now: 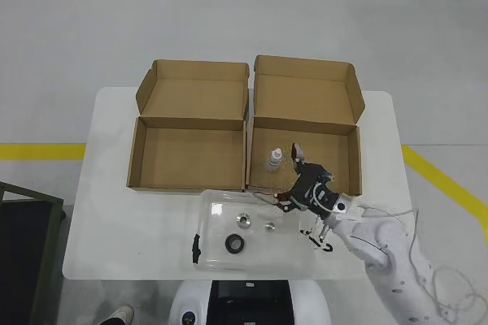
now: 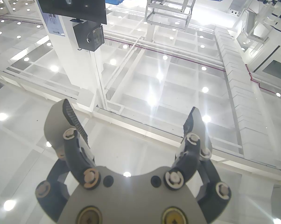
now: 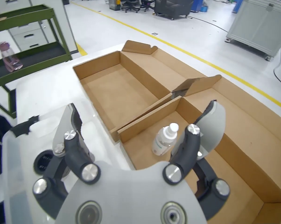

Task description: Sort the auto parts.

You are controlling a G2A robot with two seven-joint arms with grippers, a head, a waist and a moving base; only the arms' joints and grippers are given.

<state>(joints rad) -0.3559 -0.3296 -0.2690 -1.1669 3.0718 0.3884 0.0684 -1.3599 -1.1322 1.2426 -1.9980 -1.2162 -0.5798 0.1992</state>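
Note:
My right gripper hangs open and empty over the near-left corner of the right cardboard box. A small white spray bottle stands in that box, just beyond the fingers. The left cardboard box holds nothing. In front of the boxes, a clear plastic tray holds a black ring, a silver round part and a smaller silver part. My left gripper is open, empty and points up at the ceiling.
Both boxes have their lids folded back toward the table's far edge. A black piece sits on the tray's left rim. A green cart stands left of the white table.

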